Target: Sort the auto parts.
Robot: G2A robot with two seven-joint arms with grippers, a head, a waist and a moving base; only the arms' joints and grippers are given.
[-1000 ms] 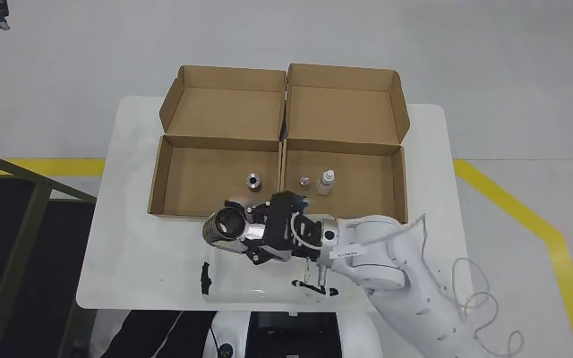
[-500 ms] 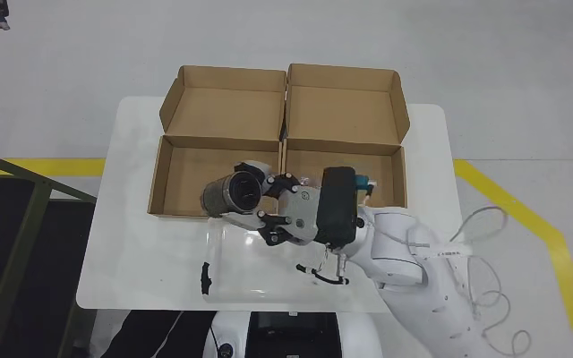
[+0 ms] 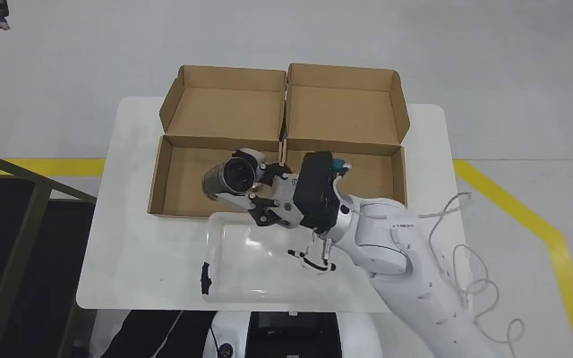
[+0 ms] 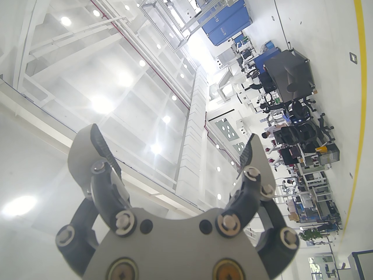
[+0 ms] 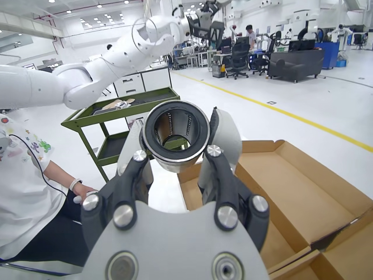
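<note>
Top view: my right pincer (image 3: 243,179) is clamped on the cylindrical bearing (image 3: 222,179), which hangs above the floor of the left box (image 3: 179,192). Its long axis runs on in line with the pincer, out across that box and away from the right box (image 3: 380,183).

Left wrist view: the left pincer (image 4: 172,147) is spread wide, holds nothing and points up at the ceiling, so I judge the right arm the one placed for the drop.

Right wrist view: the bearing (image 5: 177,163) sits between both fingers, bore facing the camera, with cardboard box (image 5: 291,182) below. I judge lowering comes next.
</note>
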